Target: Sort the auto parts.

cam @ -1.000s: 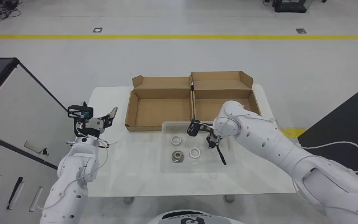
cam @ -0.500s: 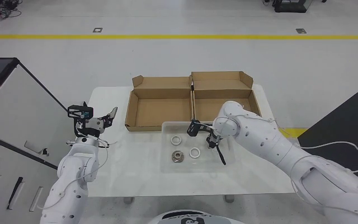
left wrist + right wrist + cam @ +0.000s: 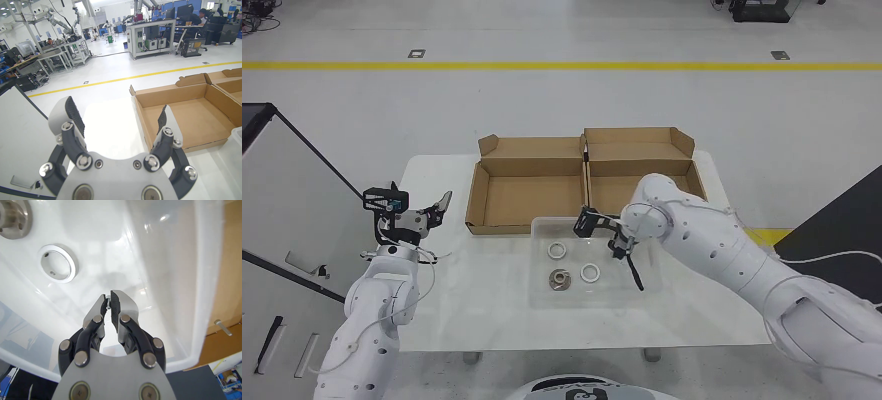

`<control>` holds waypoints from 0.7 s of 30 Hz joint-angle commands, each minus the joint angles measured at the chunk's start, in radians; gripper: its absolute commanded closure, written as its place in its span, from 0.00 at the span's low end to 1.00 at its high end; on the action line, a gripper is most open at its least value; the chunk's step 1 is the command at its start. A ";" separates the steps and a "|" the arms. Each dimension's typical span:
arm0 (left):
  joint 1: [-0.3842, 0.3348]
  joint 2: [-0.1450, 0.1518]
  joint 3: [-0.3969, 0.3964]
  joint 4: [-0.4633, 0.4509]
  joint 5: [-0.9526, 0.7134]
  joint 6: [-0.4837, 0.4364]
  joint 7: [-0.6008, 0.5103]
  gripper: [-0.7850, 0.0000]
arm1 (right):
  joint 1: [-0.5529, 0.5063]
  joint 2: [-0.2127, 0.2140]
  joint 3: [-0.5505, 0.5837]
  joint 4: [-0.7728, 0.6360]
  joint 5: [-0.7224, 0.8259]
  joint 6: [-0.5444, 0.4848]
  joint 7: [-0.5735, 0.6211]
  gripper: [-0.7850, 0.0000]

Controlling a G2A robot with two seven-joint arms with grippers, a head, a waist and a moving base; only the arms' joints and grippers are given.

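Right gripper [image 3: 108, 297] angled down into the white bin [image 3: 206, 275], fingers pinching a small screw [image 3: 108, 303] over the bin floor — a ring [image 3: 57, 264] lies nearby. Left gripper [image 3: 117, 103] held over the bench's [image 3: 442, 300] left edge, fingers spread — facing the cardboard box [image 3: 189, 117].

Top view: up high above arms, tilted down and forward, takes in whole table [image 3: 482, 300], left box [image 3: 527, 195], right box [image 3: 642, 190], clear bin [image 3: 614, 290], floor beyond.

Left wrist view: low by table edge, facing level past left gripper [image 3: 117, 103], across left box, out to room.

Right wrist view: down in bin, right gripper [image 3: 108, 294] close, bolt [image 3: 108, 303] threads visible.

Shared by all three: bin, boxes.
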 commanded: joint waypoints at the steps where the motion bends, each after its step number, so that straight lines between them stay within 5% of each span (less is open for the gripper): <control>1: 0.000 0.000 0.000 0.000 0.000 0.000 0.000 0.00 | -0.003 0.010 0.026 -0.046 0.019 0.003 0.019 1.00; 9: 0.000 0.000 0.000 0.000 0.000 0.000 0.000 0.00 | -0.042 0.053 0.142 -0.201 0.113 0.005 0.055 1.00; 21: 0.000 0.000 0.000 0.000 0.000 0.000 0.000 0.00 | -0.135 0.102 0.326 -0.247 0.376 -0.137 -0.093 1.00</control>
